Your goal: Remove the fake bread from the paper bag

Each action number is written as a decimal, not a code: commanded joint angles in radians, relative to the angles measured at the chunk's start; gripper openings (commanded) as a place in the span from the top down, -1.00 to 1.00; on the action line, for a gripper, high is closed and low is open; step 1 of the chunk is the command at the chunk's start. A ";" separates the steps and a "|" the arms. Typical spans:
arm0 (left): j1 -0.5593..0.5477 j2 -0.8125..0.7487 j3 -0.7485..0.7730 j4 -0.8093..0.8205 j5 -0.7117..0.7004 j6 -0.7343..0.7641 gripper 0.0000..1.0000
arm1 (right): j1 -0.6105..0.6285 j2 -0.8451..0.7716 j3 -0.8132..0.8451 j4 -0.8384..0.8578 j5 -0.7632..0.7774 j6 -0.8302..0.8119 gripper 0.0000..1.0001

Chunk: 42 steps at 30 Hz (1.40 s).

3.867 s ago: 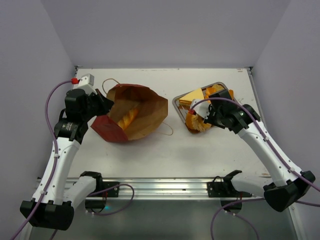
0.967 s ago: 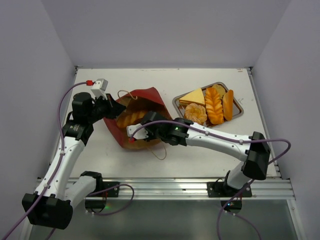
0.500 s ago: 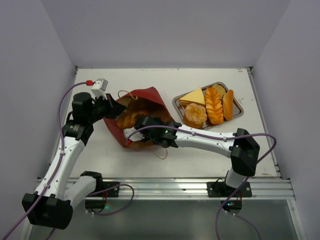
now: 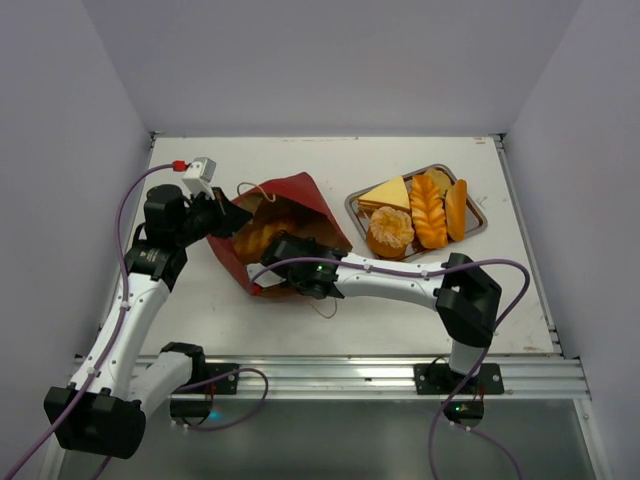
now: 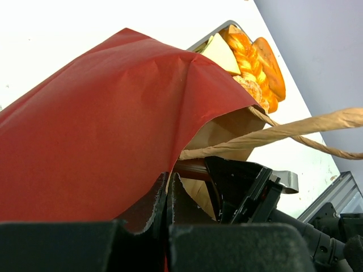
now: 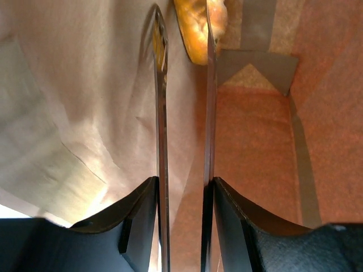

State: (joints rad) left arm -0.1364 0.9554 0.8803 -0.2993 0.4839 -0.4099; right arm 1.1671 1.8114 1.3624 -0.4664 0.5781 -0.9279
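The red paper bag [image 4: 300,195] lies on its side, left of centre, mouth toward the right arm. My left gripper [image 4: 228,220] is shut on the bag's upper edge [image 5: 113,113], its tips [image 5: 168,178] pinching the paper. My right gripper [image 4: 290,262] is inside the bag's mouth, holding the metal tongs [image 6: 161,113] partly open. The tong tips sit either side of a golden bread piece [image 6: 193,28] lying deep in the kraft interior. That bread piece [image 4: 258,237] shows orange in the top view. More fake bread lies on the tray: sandwich [image 4: 385,194], round piece [image 4: 390,228], braided loaf [image 4: 429,210], oval roll [image 4: 457,208].
The steel tray [image 4: 478,215] stands right of the bag. A string handle [image 5: 295,127] hangs across the bag's mouth, another [image 4: 325,305] loops on the table in front. The right arm [image 4: 400,275] stretches across the table's middle.
The right arm swung from the tray to the bag and has pushed further left into its mouth. The left gripper has kept its hold on the bag's edge.
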 commanded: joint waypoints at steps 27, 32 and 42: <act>-0.006 -0.024 -0.001 0.089 0.064 -0.047 1.00 | 0.008 0.085 0.029 0.106 0.100 -0.017 0.33; -0.006 -0.027 -0.007 0.086 0.053 -0.043 1.00 | 0.006 0.042 0.018 0.088 0.066 0.000 0.77; -0.006 -0.026 -0.023 0.060 -0.014 -0.006 1.00 | -0.007 -0.119 -0.017 -0.007 -0.032 0.053 0.90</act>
State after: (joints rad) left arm -0.1364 0.9421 0.8684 -0.2840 0.4896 -0.4274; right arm 1.1629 1.7962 1.3499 -0.4427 0.5976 -0.9043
